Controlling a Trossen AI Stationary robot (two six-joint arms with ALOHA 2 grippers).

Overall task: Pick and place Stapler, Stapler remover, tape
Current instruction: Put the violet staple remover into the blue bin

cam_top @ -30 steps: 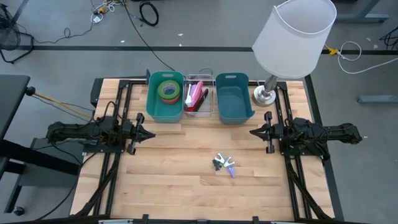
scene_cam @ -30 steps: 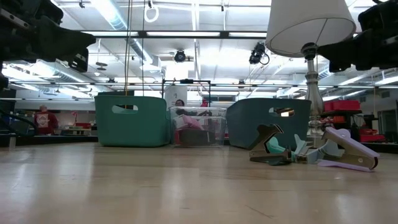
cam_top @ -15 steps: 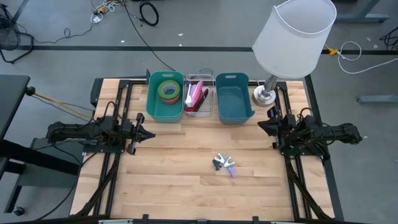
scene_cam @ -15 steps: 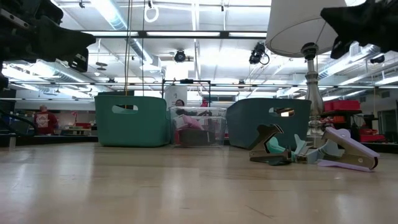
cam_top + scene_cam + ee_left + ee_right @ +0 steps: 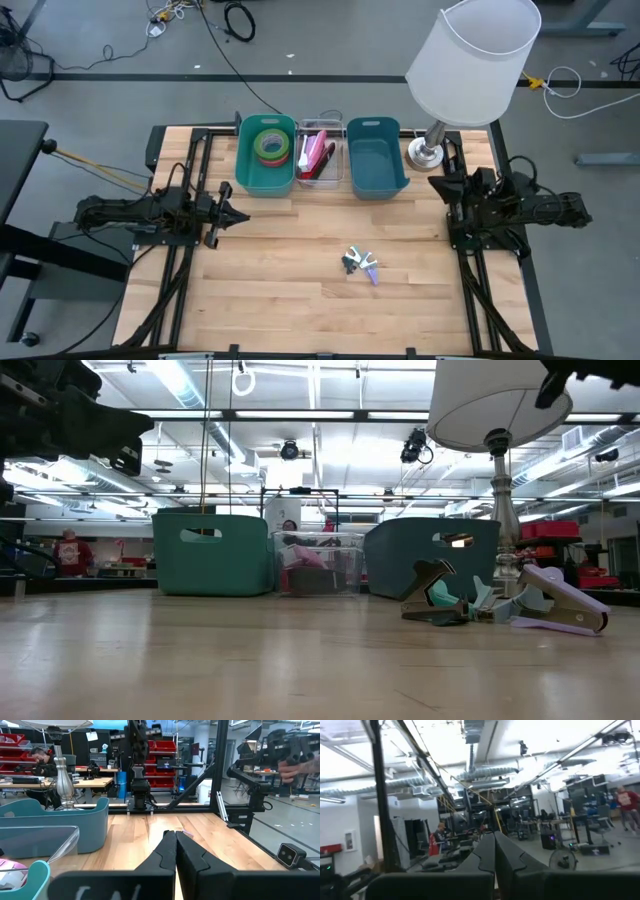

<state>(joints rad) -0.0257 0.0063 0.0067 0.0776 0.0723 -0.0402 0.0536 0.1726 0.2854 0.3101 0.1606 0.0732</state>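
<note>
Two staple removers (image 5: 360, 264) lie mid-table between the arms, slightly nearer the right gripper (image 5: 437, 186), whose fingers, like the left gripper's (image 5: 243, 214), are pressed together.

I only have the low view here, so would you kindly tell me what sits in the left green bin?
Observer: Rolls of tape lie stacked inside that teal bin.
Operator: Thanks. And the blue bin?
Observer: The blue bin looks empty from above.
Operator: Where are the grippers?
Observer: The left gripper is shut, level, near the teal bin. The right gripper is shut and tipped up beside the lamp base.
</note>
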